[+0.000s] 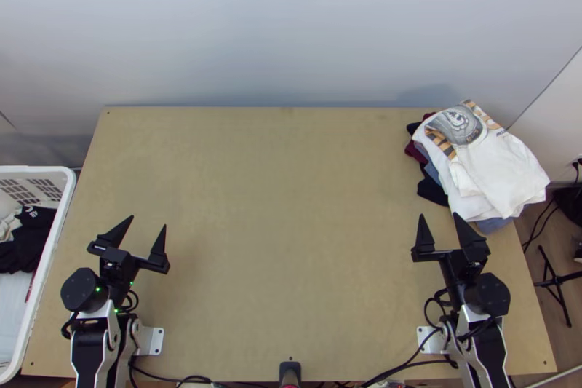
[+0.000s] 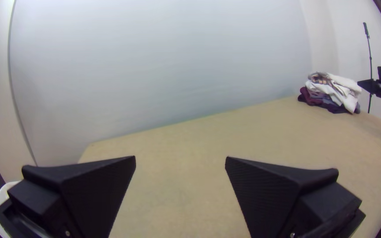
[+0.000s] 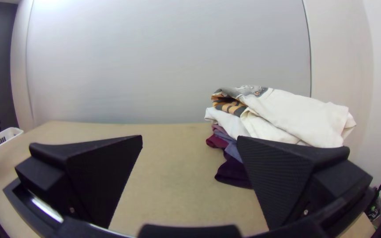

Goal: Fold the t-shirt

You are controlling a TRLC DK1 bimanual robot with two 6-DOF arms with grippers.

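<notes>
A broad light-wooden bench is running between the two arms, and a white slatted plastic basket is standing beside its left edge, holding black and pale cloth. At the far right corner of the bench, a heap of maroon, blue, dark and white clothes is resting, its layers loosely stacked.

On top of it a white cotton t-shirt with a grey and orange print is lying folded, somewhat rumpled. It is probably the shirt the task is meaning, though the next one could equally be waiting in the basket. The shirt is lying just beyond the right arm's fingertips and a little outward, its long axis slanting from the printed far end towards the near right. The right arm is clearly nearer to it; were the basket the source, the left would be nearer.

The black right gripper is pointing up the bench towards the heap's near side; whether it is touching cloth, I cannot tell. The black left gripper is pointing up the bench too, well apart from the heap. On both, the wide flat fingers are standing apart, gripping nothing.
</notes>
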